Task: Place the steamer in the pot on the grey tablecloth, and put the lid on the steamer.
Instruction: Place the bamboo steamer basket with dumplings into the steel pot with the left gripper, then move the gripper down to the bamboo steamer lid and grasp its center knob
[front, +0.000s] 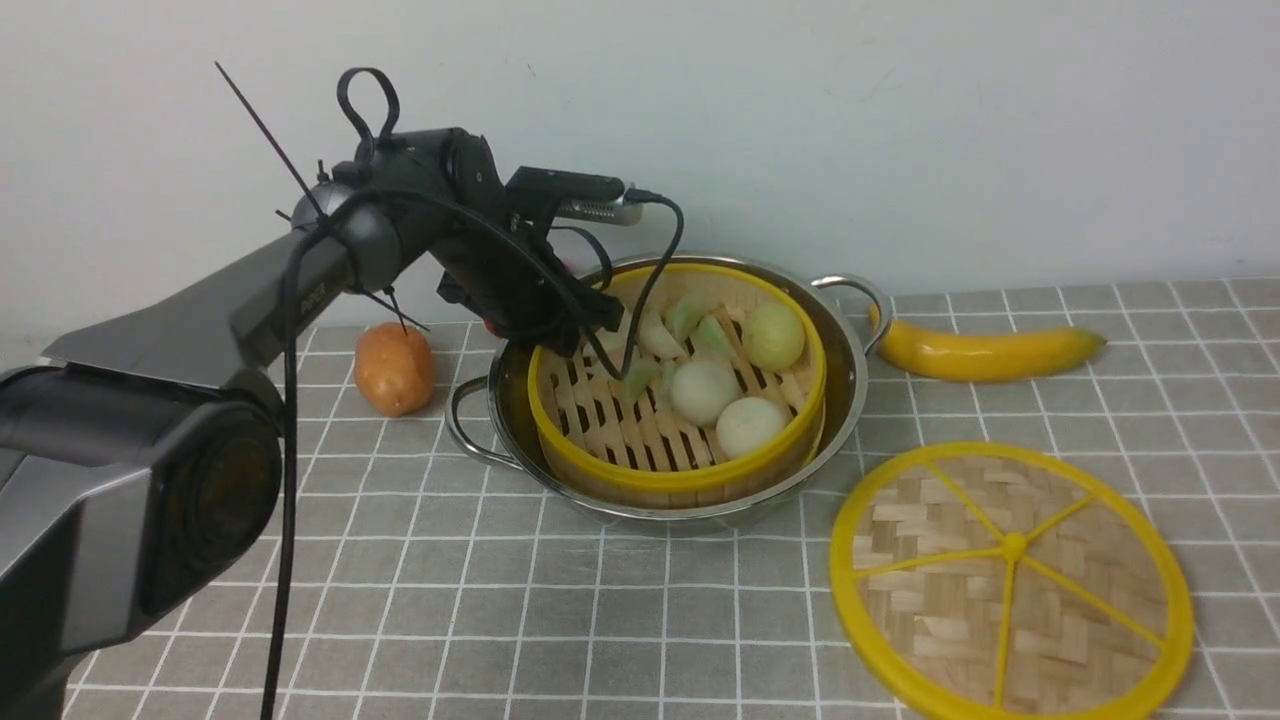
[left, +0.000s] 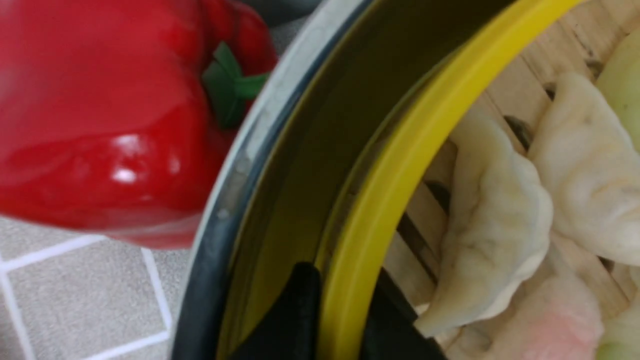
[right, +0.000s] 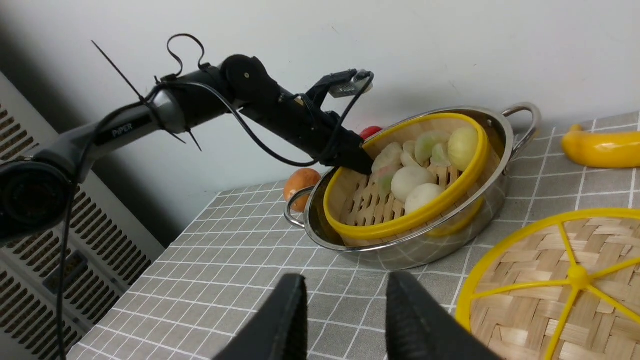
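Steamer (front: 680, 482) rim pinched by left claw (front: 598, 312).

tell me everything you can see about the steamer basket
The steamer is a round bamboo basket with yellow rims and a slatted wooden floor, lidless, holding white buns and pale dumplings. It sits inside the pot, seemingly slightly tilted. The left gripper pinches its rim, one finger inside, one outside.

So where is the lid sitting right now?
In the front view the lid lies flat on the grey tablecloth at the near right, just front-right of the pot, with the banana farther back.
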